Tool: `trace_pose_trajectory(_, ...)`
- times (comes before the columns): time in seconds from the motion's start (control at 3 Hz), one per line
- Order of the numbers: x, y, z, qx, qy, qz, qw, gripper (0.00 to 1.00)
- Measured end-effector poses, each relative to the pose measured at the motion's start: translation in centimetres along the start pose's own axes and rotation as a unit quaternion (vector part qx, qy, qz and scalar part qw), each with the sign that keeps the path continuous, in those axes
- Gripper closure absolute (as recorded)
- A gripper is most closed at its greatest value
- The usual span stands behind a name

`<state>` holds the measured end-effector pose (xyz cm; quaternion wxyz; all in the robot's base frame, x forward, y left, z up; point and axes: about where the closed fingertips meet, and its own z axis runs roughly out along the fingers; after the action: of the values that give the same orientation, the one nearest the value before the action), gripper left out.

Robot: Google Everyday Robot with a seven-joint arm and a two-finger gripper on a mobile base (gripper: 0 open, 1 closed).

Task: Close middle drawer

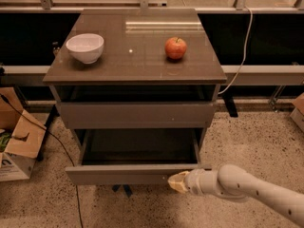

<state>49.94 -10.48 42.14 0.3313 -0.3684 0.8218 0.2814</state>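
Observation:
The middle drawer (pixel 128 174) stands pulled out below the taller drawer front (pixel 137 115), and its dark boxy inside shows. My gripper (pixel 178 182) comes in from the lower right on a white arm (pixel 247 189). Its tan fingertips are together, with nothing held, and press against the right part of the open drawer's flat front.
On the cabinet top (pixel 135 65) sit a white bowl (pixel 85 47) at the left and a red apple (pixel 175 48) at the right. Cardboard boxes (pixel 16 141) stand on the floor at the left. A white cable (pixel 244 46) hangs at the right.

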Motion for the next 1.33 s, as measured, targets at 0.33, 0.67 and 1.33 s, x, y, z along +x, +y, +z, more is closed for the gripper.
trace_pose_trajectory(0.33, -2.2, -3.0, 1.6, 0.003, -0.024, -0.007, 0.9997, 0.97)
trace_pose_trajectory(0.67, -2.2, -3.0, 1.6, 0.003, -0.024, -0.007, 0.9997, 0.74)
trace_pose_trajectory(1.33, -5.4, -7.5, 3.2, 0.009, -0.044, -0.012, 0.9989, 0.2)
